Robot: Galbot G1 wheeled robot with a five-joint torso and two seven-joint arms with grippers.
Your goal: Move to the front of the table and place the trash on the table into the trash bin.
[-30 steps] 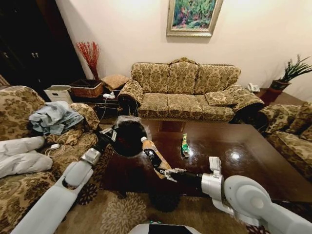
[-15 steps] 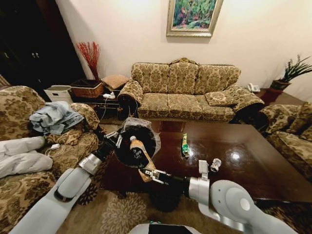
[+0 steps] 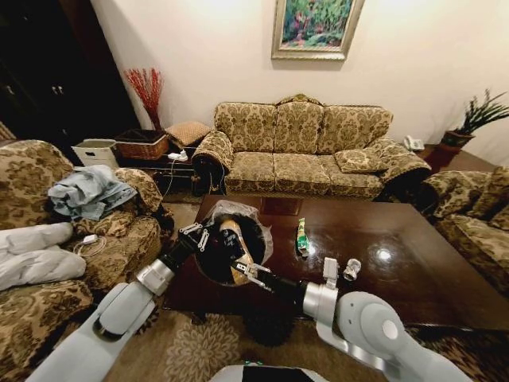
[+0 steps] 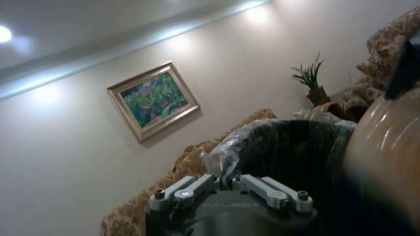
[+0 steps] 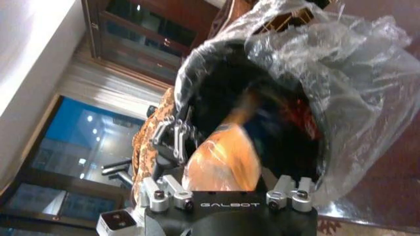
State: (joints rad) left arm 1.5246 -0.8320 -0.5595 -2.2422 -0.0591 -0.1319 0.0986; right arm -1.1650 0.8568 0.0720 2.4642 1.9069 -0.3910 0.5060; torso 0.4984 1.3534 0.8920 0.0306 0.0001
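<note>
Our right gripper (image 3: pixel 242 271) releases the tan bottle (image 3: pixel 236 247), its top inside the trash bin (image 3: pixel 258 232), which our left gripper (image 3: pixel 199 235) clamps by the rim at the table's (image 3: pixel 413 278) near-left corner. Farther along lie the silver-white can (image 3: pixel 351 269) and green tube (image 3: pixel 302 236).

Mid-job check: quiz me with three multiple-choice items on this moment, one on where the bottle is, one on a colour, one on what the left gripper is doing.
1. Where is the tan bottle?
A. Lying on the sofa
B. In the mouth of the trash bin
C. Standing on the table

2. What colour is the tube on the table?
A. Green
B. Blue
C. Yellow

3. What is the left gripper doing?
A. Hanging open over the carpet
B. Holding a can
C. Clamped on the bin's rim

Answers: 1 B, the right gripper lets the bottle drop neck-first into the bin. 2 A, it is green. 3 C, its fingers grip the rim.
</note>
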